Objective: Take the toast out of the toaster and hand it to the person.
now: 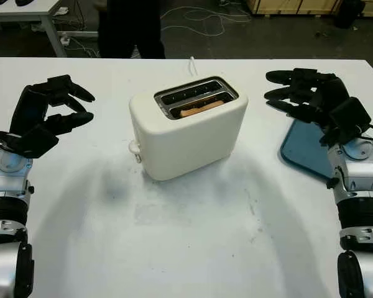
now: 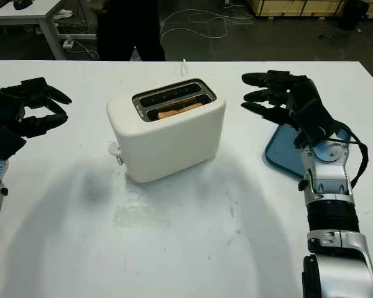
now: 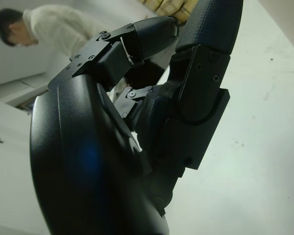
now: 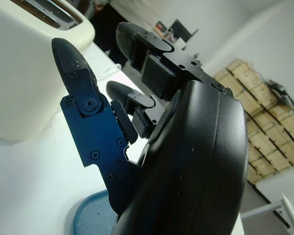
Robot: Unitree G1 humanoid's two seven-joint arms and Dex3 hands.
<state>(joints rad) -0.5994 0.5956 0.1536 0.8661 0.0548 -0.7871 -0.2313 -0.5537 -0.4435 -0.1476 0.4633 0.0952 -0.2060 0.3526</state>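
Fingers of both black three-finger hands are held extended and close on nothing, each set aimed inward at the appliance between them. Across the head view a broad white tabletop (image 1: 193, 248) is spread, and at its middle a cream-coloured, rounded plastic two-slot toaster (image 1: 186, 133) is stood, turned so that its long side runs from lower left to upper right of the frame. Behind the far table edge, at the upper middle of the frame, a person in dark clothing (image 1: 129, 28) is seen standing. To the right of centre a flat blue rounded-corner tray (image 1: 304, 149) is laid on the table, partly covered by the right hand (image 1: 301, 93), which is raised over the tray's far corner. At the left edge the left hand (image 1: 53, 115) is raised above the table, well apart from the toaster.

A single golden-brown slice of toast (image 1: 200, 108) is sunk in the nearer slot, with only its top edge exposed; its long axis follows the slot, running from lower left to upper right. From the right fingertips the slice lies toward the left of the frame and slightly lower, and the right hand is judged the nearer. A reach over the toaster's top, with the fingers set across the slice's thin faces, is judged to be what the next move calls for.
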